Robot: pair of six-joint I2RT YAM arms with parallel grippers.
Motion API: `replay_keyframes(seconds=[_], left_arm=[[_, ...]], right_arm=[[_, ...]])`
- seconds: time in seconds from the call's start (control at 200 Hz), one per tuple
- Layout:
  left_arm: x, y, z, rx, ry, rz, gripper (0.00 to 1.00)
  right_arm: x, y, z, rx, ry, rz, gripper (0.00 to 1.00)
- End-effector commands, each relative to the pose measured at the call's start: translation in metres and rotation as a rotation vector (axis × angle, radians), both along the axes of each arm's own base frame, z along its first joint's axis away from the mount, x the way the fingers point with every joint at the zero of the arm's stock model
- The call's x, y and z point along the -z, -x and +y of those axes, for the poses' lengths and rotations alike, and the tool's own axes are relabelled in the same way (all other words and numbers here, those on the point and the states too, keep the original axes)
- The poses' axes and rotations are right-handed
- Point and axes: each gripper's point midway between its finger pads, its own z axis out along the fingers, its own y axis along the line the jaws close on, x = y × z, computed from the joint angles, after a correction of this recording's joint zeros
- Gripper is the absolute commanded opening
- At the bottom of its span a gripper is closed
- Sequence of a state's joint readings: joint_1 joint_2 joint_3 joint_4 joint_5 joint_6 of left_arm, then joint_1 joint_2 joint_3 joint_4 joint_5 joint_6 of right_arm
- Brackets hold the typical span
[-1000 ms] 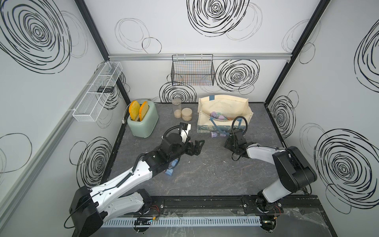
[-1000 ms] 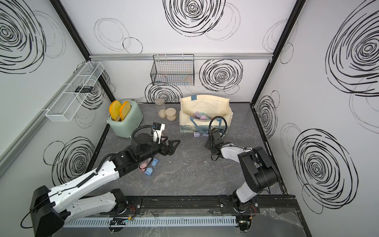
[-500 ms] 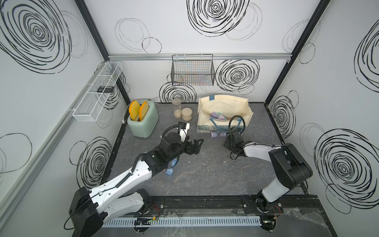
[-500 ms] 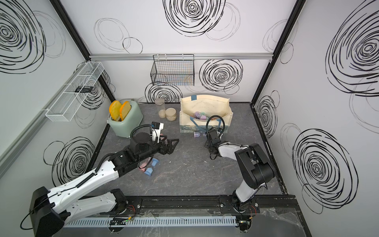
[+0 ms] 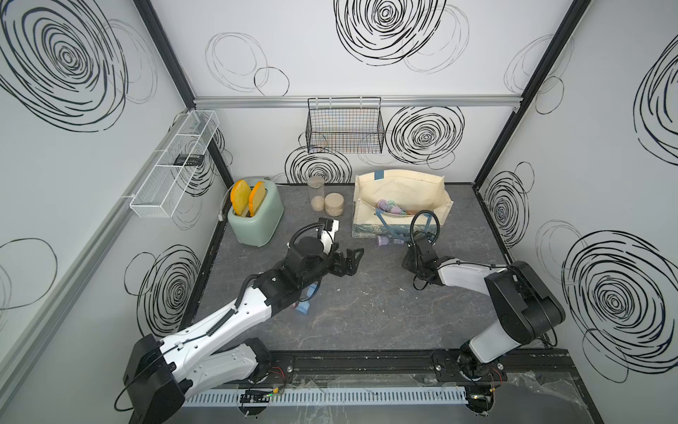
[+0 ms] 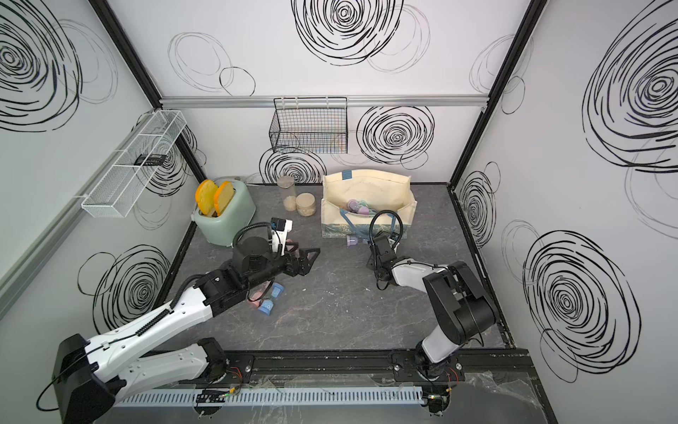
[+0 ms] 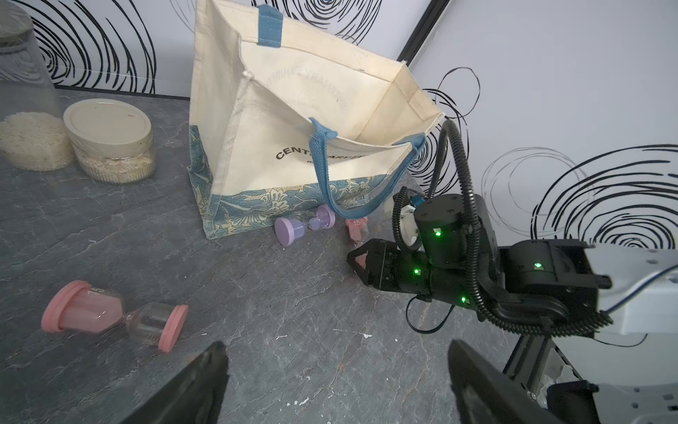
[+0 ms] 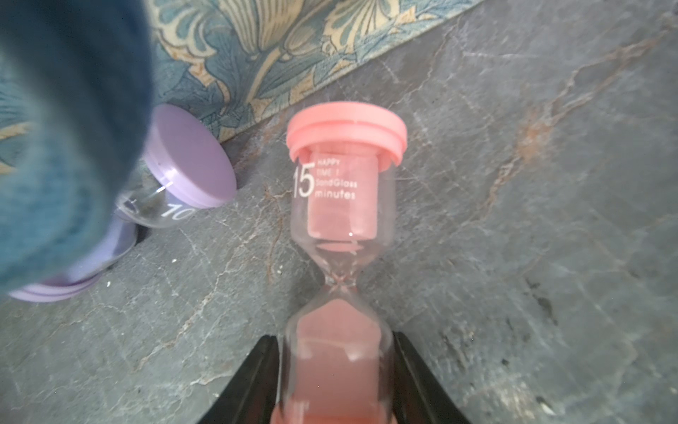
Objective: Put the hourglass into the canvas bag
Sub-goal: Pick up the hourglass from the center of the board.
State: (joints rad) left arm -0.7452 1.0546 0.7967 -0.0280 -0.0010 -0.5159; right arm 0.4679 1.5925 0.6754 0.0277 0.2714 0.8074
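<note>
One waisted glass hourglass (image 8: pixel 342 205), pink-capped

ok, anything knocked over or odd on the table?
Loose hourglasses lie on their sides: a purple hourglass at the canvas bag's base, a pink hourglass beside the left arm, a blue-capped hourglass partly under that arm. Nothing looks spilled or broken.
</note>
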Motion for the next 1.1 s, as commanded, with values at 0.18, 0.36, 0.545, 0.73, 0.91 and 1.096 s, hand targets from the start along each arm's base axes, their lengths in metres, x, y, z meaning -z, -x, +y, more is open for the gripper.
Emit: replay_keyframes(seconds=[0.18,0.36,0.545,0.73,0.91,1.096], left_arm=[[-0.018,-0.005,0.004,-0.024,0.045,-0.034,0.96],[-0.02,-0.004,0.004,-0.023,0.051,-0.038,0.96],[-0.022,-0.005,0.005,-0.025,0.056,-0.04,0.96],[-0.03,-0.007,0.006,-0.032,0.068,-0.053,0.96],[-0.044,-0.013,0.007,-0.045,0.082,-0.072,0.96],[-0.056,-0.019,0.003,-0.041,0.094,-0.084,0.96]], right_arm=[[0.012,0.027,-0.005,-0.01,-0.023,0.097,0.36],[-0.005,0.029,-0.009,-0.004,-0.075,0.057,0.32],[-0.028,0.031,-0.021,0.019,-0.115,0.007,0.31],[-0.074,0.029,-0.038,0.041,-0.114,-0.096,0.29],[-0.149,0.025,-0.049,0.023,-0.084,-0.292,0.29],[-0.232,0.014,-0.047,-0.021,-0.078,-0.475,0.29]])
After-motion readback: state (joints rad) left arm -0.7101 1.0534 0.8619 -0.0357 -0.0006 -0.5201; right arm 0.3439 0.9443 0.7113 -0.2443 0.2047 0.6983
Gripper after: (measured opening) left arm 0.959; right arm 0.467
